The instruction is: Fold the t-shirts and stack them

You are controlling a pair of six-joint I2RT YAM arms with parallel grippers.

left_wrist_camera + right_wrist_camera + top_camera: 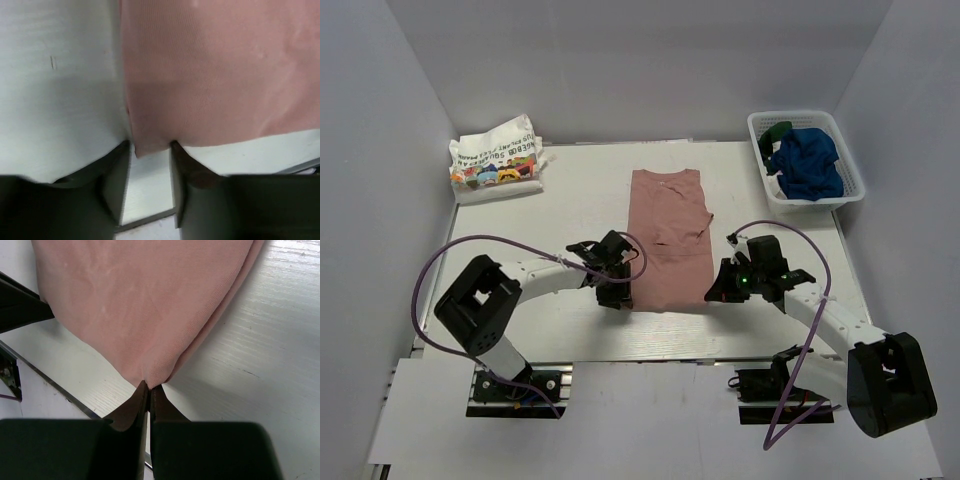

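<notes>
A dusty pink cotton t-shirt (666, 240), folded into a long strip, lies at the centre of the white table (570, 200). At its 7 o'clock corner the left gripper (617, 297) is spread, its fingers (117, 175) either side of the hem corner without pinching it. At the 5 o'clock corner the right gripper (149, 386) is clenched on the cloth. A folded white tee with colourful print (495, 162) sits at 10 o'clock. At 2 o'clock a white plastic mesh basket (855, 185) holds a crumpled navy blue tee (810, 165) and a dark green one (777, 133).
</notes>
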